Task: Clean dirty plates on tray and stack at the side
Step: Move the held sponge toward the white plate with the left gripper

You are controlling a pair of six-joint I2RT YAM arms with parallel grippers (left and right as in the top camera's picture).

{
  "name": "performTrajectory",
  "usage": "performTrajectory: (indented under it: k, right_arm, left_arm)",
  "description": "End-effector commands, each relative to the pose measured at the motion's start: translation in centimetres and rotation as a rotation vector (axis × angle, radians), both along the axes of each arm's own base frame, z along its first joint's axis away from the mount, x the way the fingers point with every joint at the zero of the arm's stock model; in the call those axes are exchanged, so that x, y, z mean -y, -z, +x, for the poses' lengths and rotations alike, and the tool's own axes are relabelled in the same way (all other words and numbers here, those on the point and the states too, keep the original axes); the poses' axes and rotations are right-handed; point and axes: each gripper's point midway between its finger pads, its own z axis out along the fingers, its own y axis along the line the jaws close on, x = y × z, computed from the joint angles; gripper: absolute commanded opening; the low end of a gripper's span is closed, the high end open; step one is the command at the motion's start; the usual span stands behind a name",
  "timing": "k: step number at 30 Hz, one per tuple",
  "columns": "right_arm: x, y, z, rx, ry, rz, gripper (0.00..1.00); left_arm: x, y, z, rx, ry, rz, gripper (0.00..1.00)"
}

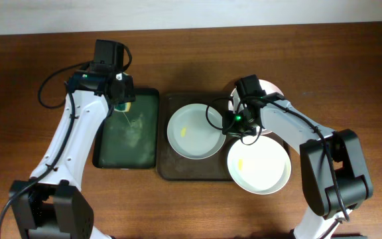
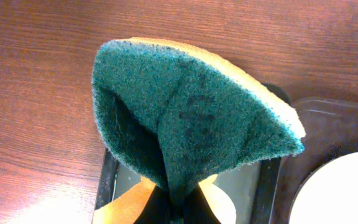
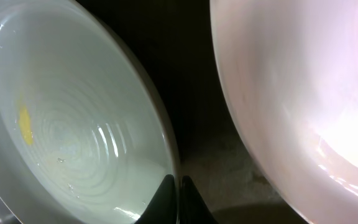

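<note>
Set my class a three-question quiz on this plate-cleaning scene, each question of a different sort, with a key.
1. True or false: the left gripper holds the sponge above the green tray.
2. The right gripper is at the rim of: A) the sponge, B) the centre plate, C) the green tray.
3. Fill in: in the overhead view, yellow smears show on ___ of the three plates.

Key: 1 true; 2 B; 3 two (the centre plate and the near-right one; the arm partly hides the third).
</note>
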Motion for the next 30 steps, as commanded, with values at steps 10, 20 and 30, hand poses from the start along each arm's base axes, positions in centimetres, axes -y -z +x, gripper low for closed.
performTrajectory:
  k: [10,20,30]
  right_arm:
    - [0.0,0.5,-0.4,-0.018,-0.01,0.005,0.04]
    - [0.0,0.5,-0.4,-0.018,-0.01,0.005,0.04]
    - [0.0,0.5,-0.3,-0.016,-0.01,0.006,0.04]
  left_arm:
    - [0.1,-0.5,-0.7,-0.014,0.003,0.004,0.0]
    - [0.6,-0.2,-1.3,-0.038,0.014,0.079,0.0]
    - [1.3,0.6,-1.7,-0.072,0.028,0.054,0.0]
